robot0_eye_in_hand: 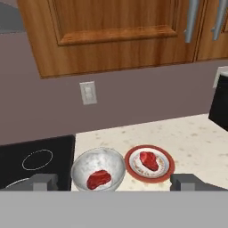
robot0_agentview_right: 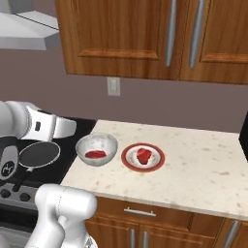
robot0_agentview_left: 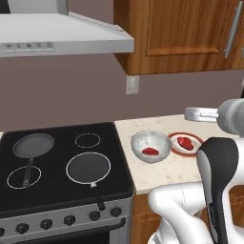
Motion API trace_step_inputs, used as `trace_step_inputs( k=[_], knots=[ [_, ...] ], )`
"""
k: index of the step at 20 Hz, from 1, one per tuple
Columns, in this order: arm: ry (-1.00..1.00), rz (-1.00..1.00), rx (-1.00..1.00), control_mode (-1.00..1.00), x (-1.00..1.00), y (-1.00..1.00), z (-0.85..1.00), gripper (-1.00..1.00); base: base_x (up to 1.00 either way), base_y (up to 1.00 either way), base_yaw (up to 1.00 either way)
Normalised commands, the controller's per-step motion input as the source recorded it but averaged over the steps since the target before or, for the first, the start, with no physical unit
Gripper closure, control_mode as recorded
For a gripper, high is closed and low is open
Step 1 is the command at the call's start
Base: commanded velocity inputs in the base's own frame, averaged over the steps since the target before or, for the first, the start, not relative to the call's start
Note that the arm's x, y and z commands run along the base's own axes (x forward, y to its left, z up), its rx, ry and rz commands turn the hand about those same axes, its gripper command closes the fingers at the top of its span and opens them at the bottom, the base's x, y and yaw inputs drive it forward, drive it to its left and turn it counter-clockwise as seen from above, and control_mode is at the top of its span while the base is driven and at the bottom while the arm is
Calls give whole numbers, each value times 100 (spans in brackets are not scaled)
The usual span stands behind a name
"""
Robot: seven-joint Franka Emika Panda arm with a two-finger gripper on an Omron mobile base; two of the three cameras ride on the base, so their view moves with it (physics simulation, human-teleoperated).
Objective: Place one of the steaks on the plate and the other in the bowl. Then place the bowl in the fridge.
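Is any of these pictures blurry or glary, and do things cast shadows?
Hand view: sharp, flat even light, faint shade inside the bowl. Left base view: slightly soft, no glare on the stove. Right base view: the plate casts hardly any shadow on the counter.

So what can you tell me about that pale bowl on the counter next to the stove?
The bowl is round, whitish-grey and faintly speckled, with sloping sides; it looks ceramic. It stands upright on the beige stone-look counter, close to the edge of the black stove. One red steak lies flat inside it, off-centre on its floor. Beside it, very near or just touching, is a red-rimmed plate. Nothing grips the bowl.
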Motion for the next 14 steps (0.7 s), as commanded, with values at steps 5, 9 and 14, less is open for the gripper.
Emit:
trace_step_inputs(
  k=[5, 9, 14],
  knots=[
    [0, 0, 0, 100, 0, 0, 0, -100, 2, -30, -14],
    [27, 9, 16, -100, 1, -79, -6, -100, 0, 0, 0],
    [27, 10, 16, -100, 0, -69, -10, -100, 0, 0, 0]
  ],
)
